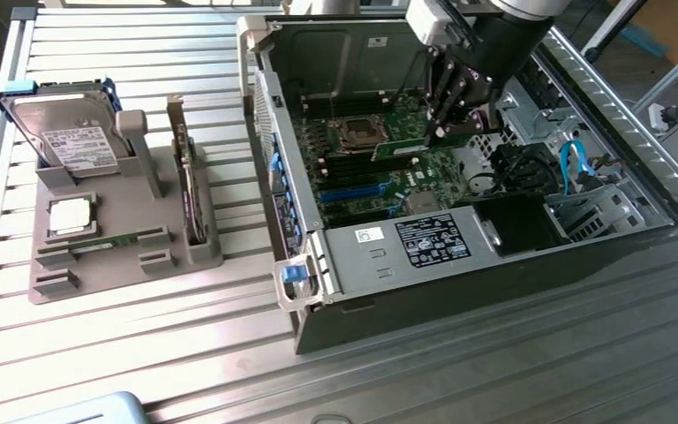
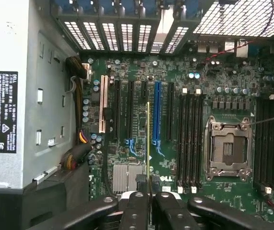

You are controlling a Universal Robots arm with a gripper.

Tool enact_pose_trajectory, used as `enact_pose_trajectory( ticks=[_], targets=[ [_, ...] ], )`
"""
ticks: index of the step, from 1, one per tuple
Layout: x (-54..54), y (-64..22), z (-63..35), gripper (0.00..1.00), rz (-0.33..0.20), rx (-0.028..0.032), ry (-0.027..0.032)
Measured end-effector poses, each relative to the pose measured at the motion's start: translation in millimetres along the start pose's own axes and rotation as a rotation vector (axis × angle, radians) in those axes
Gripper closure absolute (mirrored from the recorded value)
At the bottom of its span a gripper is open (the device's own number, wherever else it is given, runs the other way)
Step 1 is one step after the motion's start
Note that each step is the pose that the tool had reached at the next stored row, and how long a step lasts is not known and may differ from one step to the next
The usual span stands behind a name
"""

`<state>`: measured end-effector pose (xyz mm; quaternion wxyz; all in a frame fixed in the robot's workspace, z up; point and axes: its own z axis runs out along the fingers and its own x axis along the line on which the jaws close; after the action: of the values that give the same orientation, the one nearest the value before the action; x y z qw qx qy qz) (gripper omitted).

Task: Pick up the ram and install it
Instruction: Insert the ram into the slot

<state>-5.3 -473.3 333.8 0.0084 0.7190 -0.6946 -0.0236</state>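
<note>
Transport of the ram is judged the step in hand: it is held clamped edge-on in the gripper above the motherboard, and square alignment over a memory slot is called for.

A grey holder is set on the slatted table at nine o'clock, an open case at three.

I see my pincer is black. The ram looks green with a yellowish edge. The big board is dark green, with one blue slot and one white slot. The surface is silver with long stripes.
</note>
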Motion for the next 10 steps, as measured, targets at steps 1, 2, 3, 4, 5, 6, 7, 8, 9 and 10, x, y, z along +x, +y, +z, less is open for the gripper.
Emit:
enact_pose_trajectory(
  ticks=[1, 2, 3, 4, 5, 6, 7, 8, 9, 10],
  targets=[
    [-0.5, -0.1, 1.8, 0.88, 0.0, 0.0, -0.0005],
    [-0.9, -0.2, 3.7, 0.88, 0.0, 0.0, -0.0021],
    [-1.3, -0.3, 6.1, 0.88, 0.0, 0.0002, -0.0051],
    [-1.6, -0.3, 7.8, 0.88, -0.001, 0.0003, -0.0076],
    [-2.0, -0.2, 10.9, 0.88, -0.001, 0.0004, -0.014],
    [-2.4, -0.2, 13.6, 0.88, -0.001, 0.0007, -0.0205],
    [-2.7, -0.3, 16.2, 0.88, -0.002, 0.0009, -0.0269],
    [-2.9, -0.3, 18.9, 0.88, -0.002, 0.0011, -0.0325],
    [-3.2, -0.4, 22.2, 0.88, -0.002, 0.0013, -0.039],
    [-4.1, -0.5, 26.1, 0.88, -0.003, 0.0015, -0.0451]
  ],
)
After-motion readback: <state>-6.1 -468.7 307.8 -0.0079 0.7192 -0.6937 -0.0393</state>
